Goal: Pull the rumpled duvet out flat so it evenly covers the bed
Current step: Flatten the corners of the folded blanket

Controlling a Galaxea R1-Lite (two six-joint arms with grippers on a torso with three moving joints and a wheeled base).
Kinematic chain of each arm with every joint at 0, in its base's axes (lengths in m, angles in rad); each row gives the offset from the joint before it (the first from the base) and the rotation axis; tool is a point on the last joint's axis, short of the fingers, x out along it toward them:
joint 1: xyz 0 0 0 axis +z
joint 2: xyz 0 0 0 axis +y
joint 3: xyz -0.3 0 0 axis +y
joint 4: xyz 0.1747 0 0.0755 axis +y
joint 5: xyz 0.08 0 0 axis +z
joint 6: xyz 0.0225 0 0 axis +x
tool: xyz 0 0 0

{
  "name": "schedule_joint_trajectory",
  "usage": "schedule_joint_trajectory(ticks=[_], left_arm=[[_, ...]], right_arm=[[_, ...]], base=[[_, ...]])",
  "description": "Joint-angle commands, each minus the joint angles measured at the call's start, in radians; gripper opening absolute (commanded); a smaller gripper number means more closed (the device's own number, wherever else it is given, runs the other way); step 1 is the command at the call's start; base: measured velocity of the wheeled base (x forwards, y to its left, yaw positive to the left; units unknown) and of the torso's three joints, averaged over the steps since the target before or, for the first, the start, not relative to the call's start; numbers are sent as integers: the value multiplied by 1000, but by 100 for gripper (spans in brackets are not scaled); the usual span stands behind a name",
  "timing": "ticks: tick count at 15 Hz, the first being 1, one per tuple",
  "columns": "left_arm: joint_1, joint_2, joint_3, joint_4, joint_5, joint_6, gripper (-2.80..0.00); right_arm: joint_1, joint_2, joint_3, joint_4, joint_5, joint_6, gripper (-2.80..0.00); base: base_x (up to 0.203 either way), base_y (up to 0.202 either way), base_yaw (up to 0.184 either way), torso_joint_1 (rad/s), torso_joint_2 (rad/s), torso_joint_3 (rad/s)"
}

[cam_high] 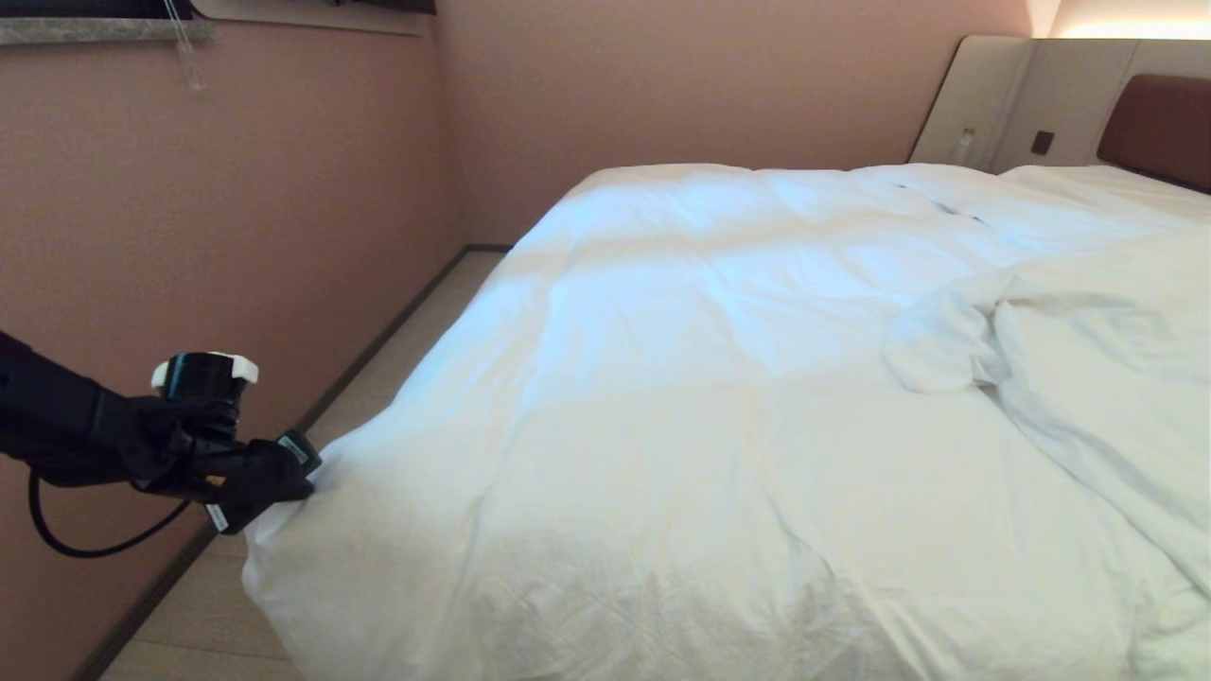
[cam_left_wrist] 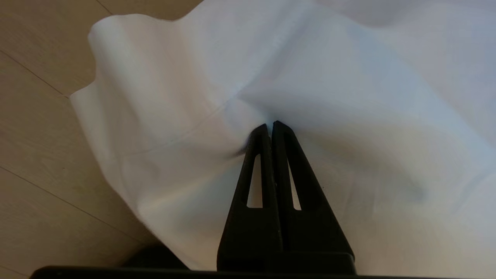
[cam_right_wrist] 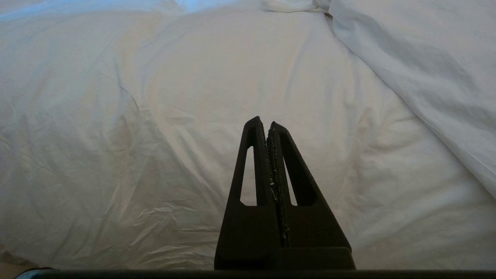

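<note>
The white duvet [cam_high: 662, 378] lies over most of the bed, whose brown headboard [cam_high: 1159, 128] shows at the far right. A rumpled fold [cam_high: 946, 340] of it lies bunched on the right side. My left gripper [cam_high: 305, 478] is at the duvet's near left corner, over the floor, and is shut on the cloth. In the left wrist view its tips [cam_left_wrist: 270, 124] pinch the duvet [cam_left_wrist: 348, 77], and creases fan out from them. My right gripper [cam_right_wrist: 265, 122] is shut with nothing in it, held back from the duvet at the bed's near side. It is outside the head view.
A pink wall [cam_high: 236, 189] runs along the left, with a narrow strip of wooden floor [cam_high: 407, 340] between it and the bed. A window sill [cam_high: 95, 28] is at the top left. A small bottle [cam_high: 963, 144] stands by the beige panel [cam_high: 1069, 95].
</note>
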Motion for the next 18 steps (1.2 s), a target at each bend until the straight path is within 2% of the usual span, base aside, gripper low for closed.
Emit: schedule_joint_trajectory(ticks=[1,7,11,15,18], left_arm=[[-21,42,-16,0,12,3,-280],[-95,81,-23,15,30,31,-280],[-105,150,-46,0,236,65,-280],[-104,210,-100,6,338,77,-280],[-104,249,-124,14,362,78,-280]], right_arm=[[0,0,0,0,0,0,-280],[0,0,0,0,0,0,-280],[0,0,0,0,0,0,-280],[0,0,0,0,0,0,-280],[0,0,0,0,0,0,-280]], base=[[0,0,0,0,0,0],[0,0,0,0,0,0],[0,0,0,0,0,0],[0,0,0,0,0,0],[0,0,0,0,0,0]])
